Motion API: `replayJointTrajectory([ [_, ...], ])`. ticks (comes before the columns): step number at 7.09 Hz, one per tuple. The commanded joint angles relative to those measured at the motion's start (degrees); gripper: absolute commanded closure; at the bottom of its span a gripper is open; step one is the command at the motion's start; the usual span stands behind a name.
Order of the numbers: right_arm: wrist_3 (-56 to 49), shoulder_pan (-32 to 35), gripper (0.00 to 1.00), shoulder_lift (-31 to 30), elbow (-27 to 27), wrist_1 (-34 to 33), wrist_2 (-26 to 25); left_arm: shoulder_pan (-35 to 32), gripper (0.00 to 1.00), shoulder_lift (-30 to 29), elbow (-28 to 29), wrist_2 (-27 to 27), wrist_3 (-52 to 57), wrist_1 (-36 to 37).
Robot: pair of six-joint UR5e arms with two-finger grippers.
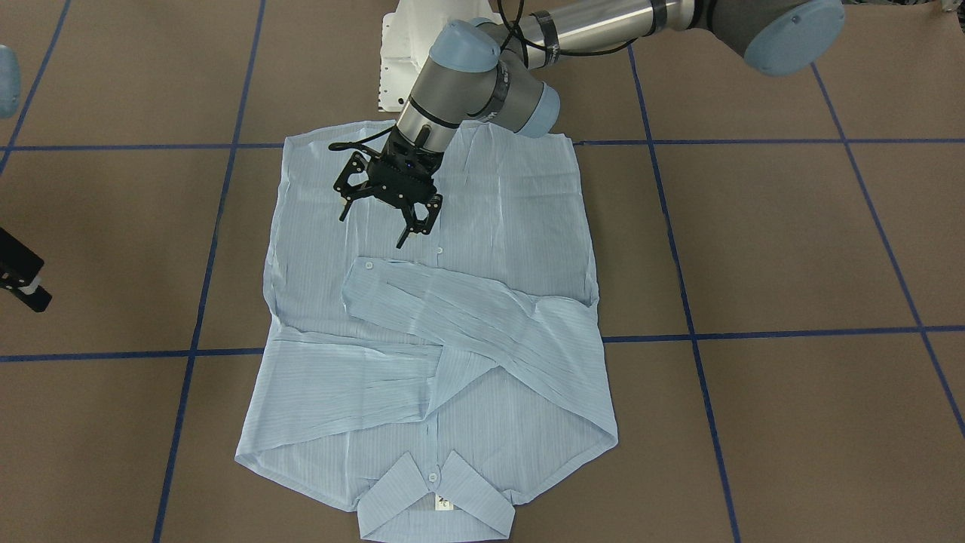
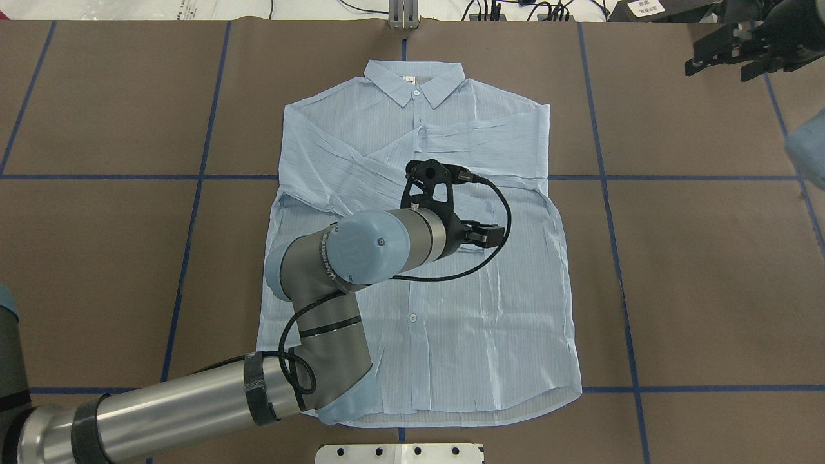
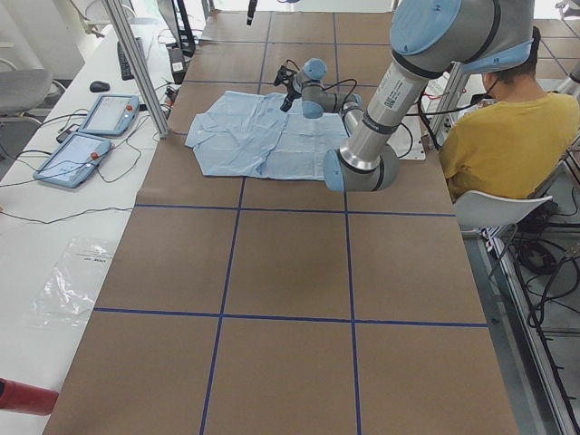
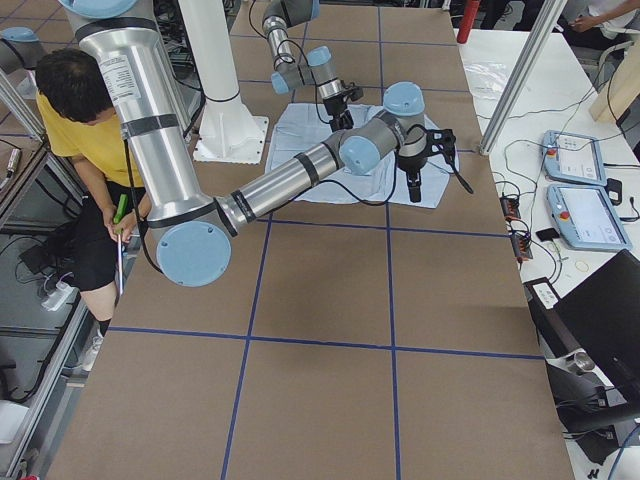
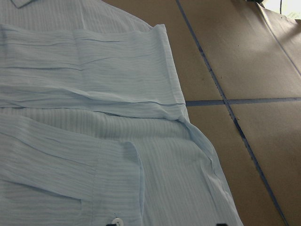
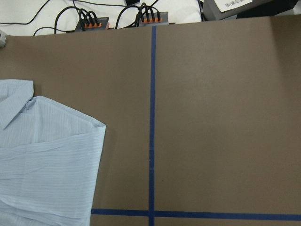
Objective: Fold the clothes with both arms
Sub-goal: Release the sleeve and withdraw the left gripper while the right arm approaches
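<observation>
Shirt and fingers, seen from six cameras. The light blue pinstriped shirt (image 2: 490,309) is lying flat and front-up at the middle of the brown desk (image 2: 696,258). It is buttoned, with its collar (image 2: 416,84) pointing away from the robot and its hem (image 2: 451,412) lying nearest the white pedestal (image 2: 399,453). Both sleeves (image 1: 482,324) are lying folded across the chest, one crossing over the other. The upper one is ending in a buttoned cuff (image 1: 366,283).

The left gripper (image 1: 373,230) is hovering over the shirt's front, on the hem side of the crossed sleeves and near that cuff. Its fingers (image 1: 418,219) are standing wide apart and gripping no cloth. In the left wrist view only their two tips are showing, at the bottom edge, with the fabric spreading out beyond them. The tips are not touching the cloth.

The right gripper (image 2: 718,64) is hanging well apart from the shirt, out beside its collar half on the robot's right. Its fingers (image 2: 706,51) are appearing parted and are carrying nothing. The right wrist view is showing one shoulder of the shirt beside the blue tape lines (image 6: 152,117) on the desk.
</observation>
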Motion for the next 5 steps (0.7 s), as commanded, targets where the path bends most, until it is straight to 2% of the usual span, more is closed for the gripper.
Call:
replayJointTrajectory([
  [1, 17.91, -15.02, 0.00, -0.25, 7.80, -0.08, -14.42, -5.39, 0.00, 11.39, -13.50, -8.90, 8.85, 5.95],
  [2, 26.18, -22.24, 0.00, -0.69, 11.40, -0.26, -19.71, -6.55, 0.00, 18.69, -19.94, -10.26, 10.55, 6.04],
  [3, 32.78, -31.18, 0.00, -2.78, 13.96, -0.26, -29.16, -7.43, 0.00, 25.55, -24.53, -10.10, 10.30, 6.21],
  [4, 37.55, -39.02, 0.00, -4.72, 16.60, -0.17, -36.57, -7.44, 0.00, 32.50, -28.66, -9.92, 9.52, 6.04],
  [5, 41.16, -43.36, 0.00, -6.91, 18.63, -0.17, -39.25, -7.35, 0.00, 37.18, -31.49, -8.88, 3.16, 5.86],
])
